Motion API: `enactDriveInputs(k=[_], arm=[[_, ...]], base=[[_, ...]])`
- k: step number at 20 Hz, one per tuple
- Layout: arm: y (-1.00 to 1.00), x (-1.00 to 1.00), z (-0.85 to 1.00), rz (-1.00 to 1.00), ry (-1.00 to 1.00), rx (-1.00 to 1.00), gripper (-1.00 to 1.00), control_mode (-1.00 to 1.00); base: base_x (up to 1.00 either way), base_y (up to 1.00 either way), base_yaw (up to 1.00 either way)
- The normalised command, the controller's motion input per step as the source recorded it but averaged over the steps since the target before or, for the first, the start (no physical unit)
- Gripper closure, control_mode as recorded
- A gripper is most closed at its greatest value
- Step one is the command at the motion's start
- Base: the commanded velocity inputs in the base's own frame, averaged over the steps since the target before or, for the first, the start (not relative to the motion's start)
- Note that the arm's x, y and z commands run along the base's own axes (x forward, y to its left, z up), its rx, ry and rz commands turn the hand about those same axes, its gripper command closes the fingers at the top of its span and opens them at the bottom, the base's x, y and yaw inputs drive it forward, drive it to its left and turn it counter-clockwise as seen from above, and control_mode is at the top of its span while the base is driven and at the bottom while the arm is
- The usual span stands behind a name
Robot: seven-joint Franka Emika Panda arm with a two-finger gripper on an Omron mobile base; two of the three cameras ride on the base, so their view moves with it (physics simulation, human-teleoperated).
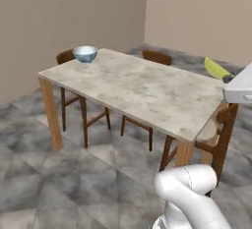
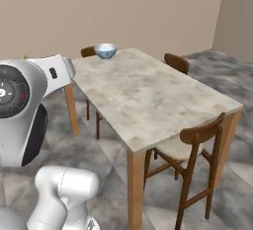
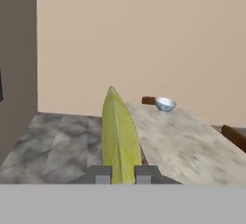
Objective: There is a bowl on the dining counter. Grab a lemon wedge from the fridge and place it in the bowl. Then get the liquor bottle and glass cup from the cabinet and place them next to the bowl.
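The pale blue-white bowl [image 1: 85,53] [image 2: 105,51] [image 3: 165,104] stands at a far corner of the dining counter [image 1: 142,88] [image 2: 143,95] [image 3: 187,141]. A yellow lemon wedge [image 3: 119,136] [image 1: 215,68] sticks out from between my fingers, with my gripper [image 3: 120,175] [image 1: 228,79] shut on its lower end. In the left base view the wedge hangs over the right end of the counter, well away from the bowl. In the hand view the bowl lies ahead and a little right of the wedge's tip.
Wooden chairs ring the table: one at the near right corner [image 1: 221,132] [image 2: 197,142], one on the far side [image 1: 157,57] [image 2: 177,62], one behind the bowl [image 1: 65,56]. Grey tiled floor lies in front. Beige walls stand behind.
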Motion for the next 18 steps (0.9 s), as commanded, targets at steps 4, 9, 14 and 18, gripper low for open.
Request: enactDriveInputs(k=[4,9,14,18], arm=[[0.00,0.00,0.00,0.00,0.00,0.00,1.00,1.00],[0.00,0.00,0.00,0.00,0.00,0.00,1.00,1.00],[0.00,0.00,0.00,0.00,0.00,0.00,1.00,1.00],[0.00,0.00,0.00,0.00,0.00,0.00,1.00,1.00]], base=[[0.28,1.00,-0.16],[0.35,1.00,-0.18],[0.62,0.99,-0.24],[0.84,0.87,-0.32]])
